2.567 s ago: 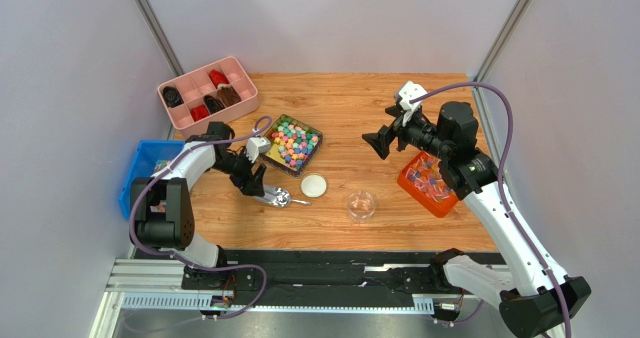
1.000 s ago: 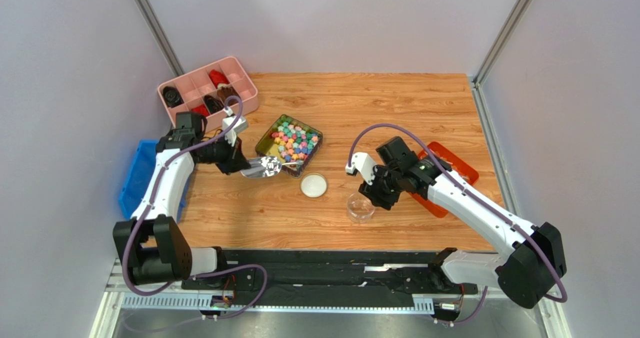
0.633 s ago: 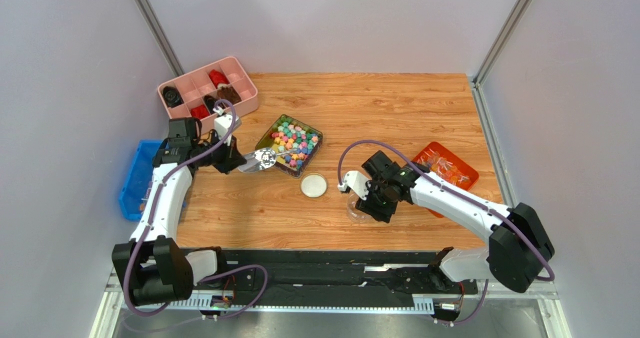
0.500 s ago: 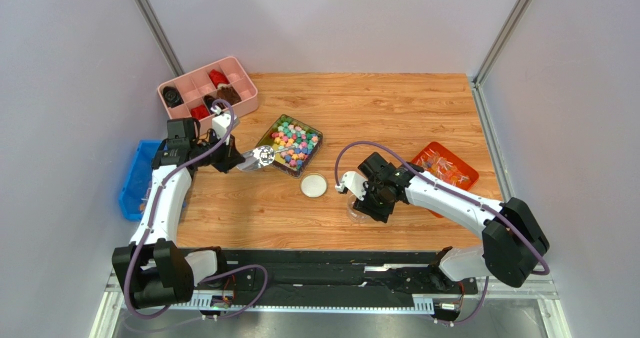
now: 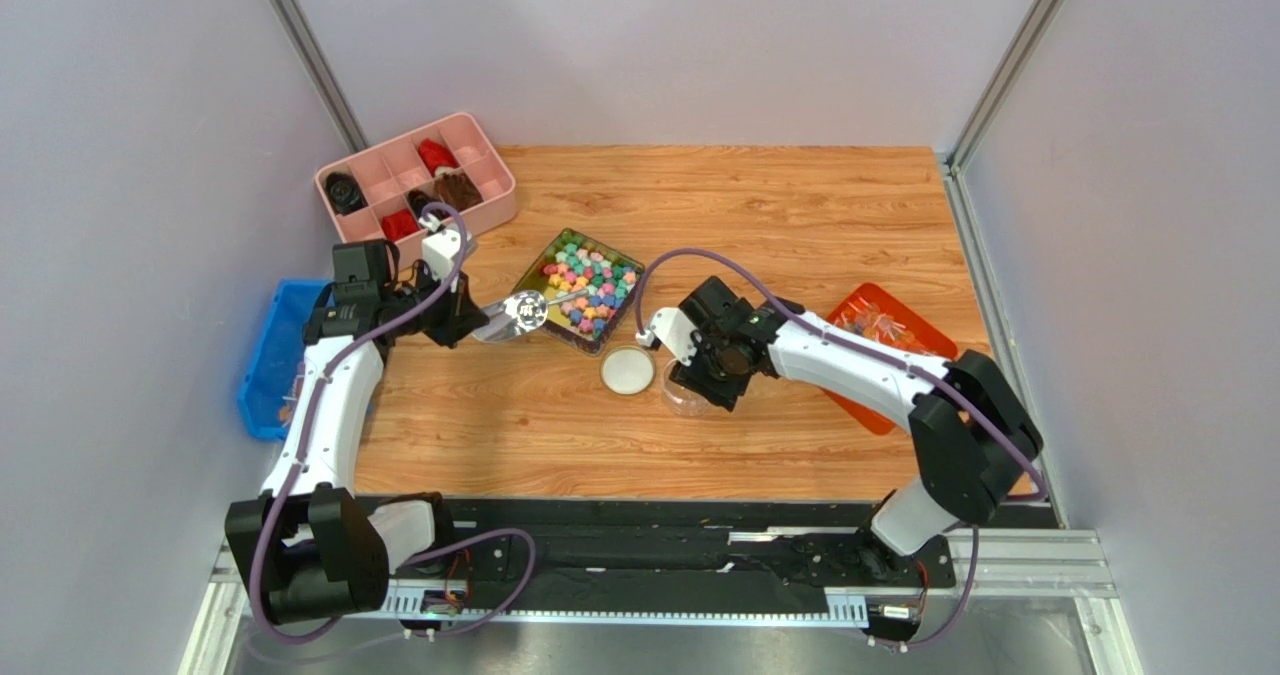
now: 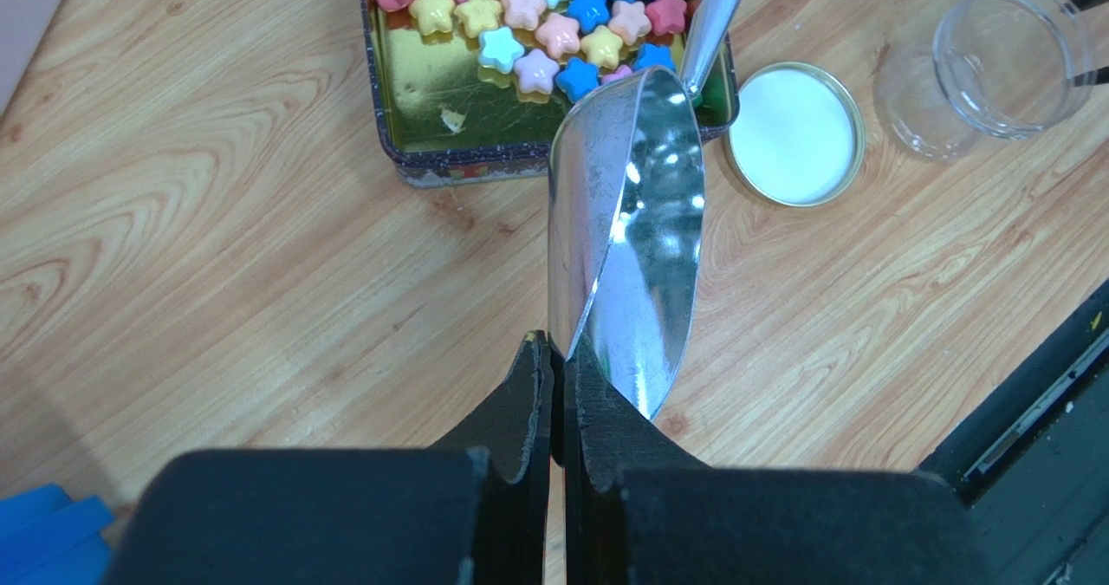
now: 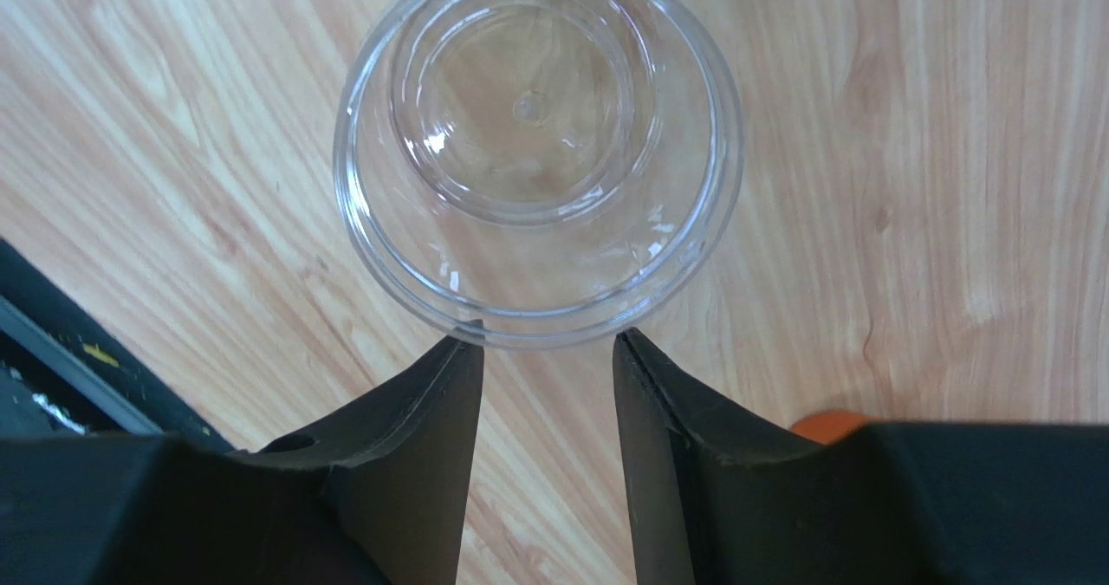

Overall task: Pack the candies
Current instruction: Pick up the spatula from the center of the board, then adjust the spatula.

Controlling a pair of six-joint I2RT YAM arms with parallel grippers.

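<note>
Two things have shifted in the overhead view. The right gripper (image 5: 697, 384) has nudged the empty jar (image 5: 684, 395) closer to the tin (image 5: 624, 309), beside the lid (image 5: 627, 371). The left gripper (image 5: 481, 323) has brought the scoop (image 5: 523, 311) to the tin's rim, so scooping looks ready to begin. All candies (image 5: 586, 276) sit in the tin. Both forearms angle inward toward it.

Left wrist: the jaws are pinched tight on the empty scoop's bowl edge, its handle pointing over the candies.

Right wrist: the jaws stand half apart with nothing between them, their tips at the jar's near rim.
</note>
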